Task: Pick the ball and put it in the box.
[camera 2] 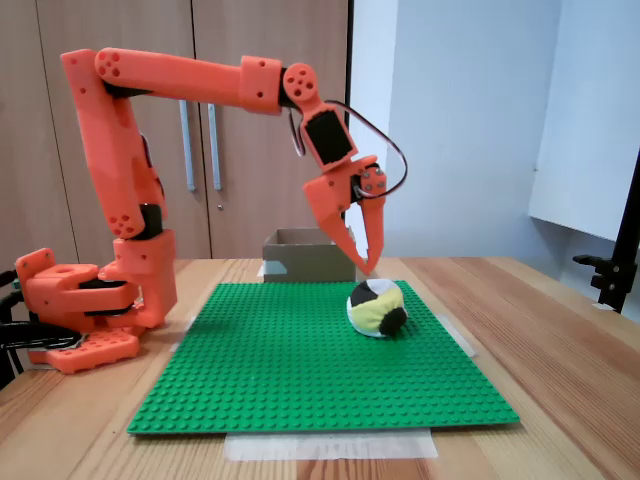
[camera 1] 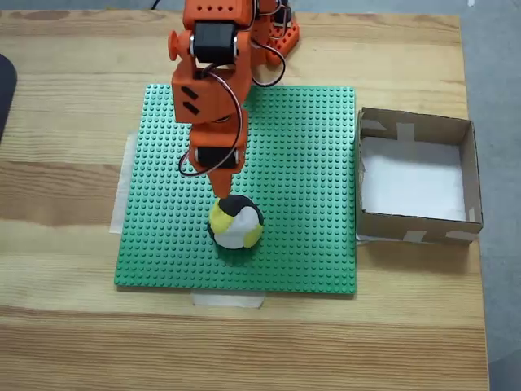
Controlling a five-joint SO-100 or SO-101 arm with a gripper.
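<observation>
The ball (camera 1: 236, 221) (camera 2: 376, 306), patched yellow, white and black, rests on the green studded baseplate (camera 1: 301, 163) (camera 2: 290, 360), towards its near edge in the overhead-like fixed view. My orange gripper (camera 1: 223, 192) (camera 2: 366, 268) points down with its fingertips just above the ball's top. The tips meet and nothing is between them. The brown cardboard box (camera 1: 413, 124) (camera 2: 303, 257) with a white bottom stands off the plate, to its right in the top-down fixed view and behind it in the side fixed view.
The baseplate is taped to a wooden table (camera 1: 73, 187). The arm's orange base (camera 2: 85, 310) sits at one end of the plate. The table's right edge (camera 1: 480, 269) runs just past the box. Cabinet doors (camera 2: 230, 120) stand behind.
</observation>
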